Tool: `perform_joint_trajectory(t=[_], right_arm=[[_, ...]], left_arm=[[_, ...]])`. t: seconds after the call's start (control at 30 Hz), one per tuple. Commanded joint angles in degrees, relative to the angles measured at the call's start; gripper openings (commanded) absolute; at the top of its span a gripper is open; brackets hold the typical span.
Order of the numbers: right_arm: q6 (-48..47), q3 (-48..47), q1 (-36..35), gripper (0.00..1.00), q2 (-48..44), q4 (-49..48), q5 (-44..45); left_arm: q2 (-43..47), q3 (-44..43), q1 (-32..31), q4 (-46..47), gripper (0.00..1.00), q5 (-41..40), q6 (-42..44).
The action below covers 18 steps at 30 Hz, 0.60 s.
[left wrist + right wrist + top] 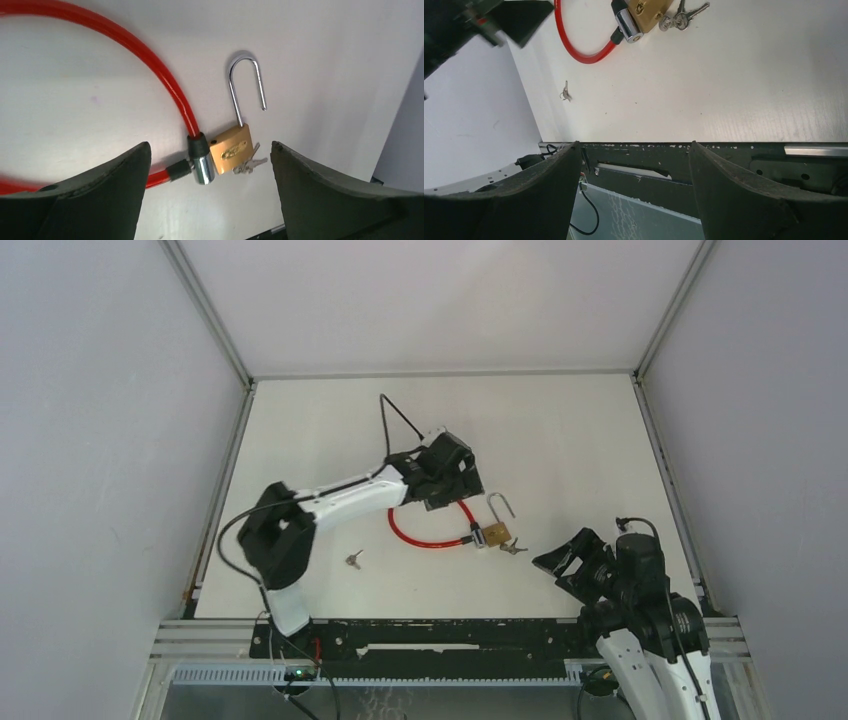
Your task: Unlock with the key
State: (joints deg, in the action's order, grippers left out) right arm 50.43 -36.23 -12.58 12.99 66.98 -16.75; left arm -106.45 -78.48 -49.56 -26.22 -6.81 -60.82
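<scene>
Partly lost the red plastic-coated cable loop [425, 539] beneath the left gripper [452, 478] in the top view, its 12 o'clock arc hidden. Could not tell whether any of the small silver keys on a ring [248, 163] sat in the keyhole. Could not read the oval stamp on the rectangular brass padlock [231, 149]. Found that padlock flat on the white table [560, 440], at 5 o'clock of the left gripper, touching the cable's chrome end cylinder [202, 167], with one leg of the steel shackle [245, 82] out of the body. Found both tools released, grasping nothing: left gripper spread wide near the lock, right gripper [568, 558] likewise agape at 4 o'clock of it, apart. Spotted a lone small key [353, 559] at 9 o'clock, well apart. Noted bare tabletop from 12 to 3 o'clock, out to the walls.
</scene>
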Motion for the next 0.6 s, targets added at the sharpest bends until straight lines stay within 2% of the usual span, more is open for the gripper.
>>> perform_joint_trajectory(t=[0.0, 0.17, 0.3, 0.47, 0.57], right_arm=[[-1.66, -2.39, -0.32, 0.84, 0.89, -3.17, -0.29], [-2.34, -2.83, -0.37, 0.84, 0.95, -3.64, -0.47], [-2.21, -2.97, -0.41, 0.84, 3.49, -4.56, -0.62], [-2.11, -2.15, -1.66, 0.83, 9.07, -9.29, -1.15], [-0.54, 0.49, -3.76, 0.83, 13.66, -16.81, -2.56]], left_arm=[[14.26, 6.25, 1.61, -0.49, 0.92, -6.71, 14.54], [26.72, 16.20, 4.60, -3.14, 0.91, -12.41, 22.57], [37.66, 24.88, 7.21, -4.34, 0.90, -16.24, 25.85], [50.89, 35.03, 14.63, -5.72, 0.90, -16.16, 24.89], [55.33, 40.07, 19.16, -6.27, 0.89, -15.24, 23.81]])
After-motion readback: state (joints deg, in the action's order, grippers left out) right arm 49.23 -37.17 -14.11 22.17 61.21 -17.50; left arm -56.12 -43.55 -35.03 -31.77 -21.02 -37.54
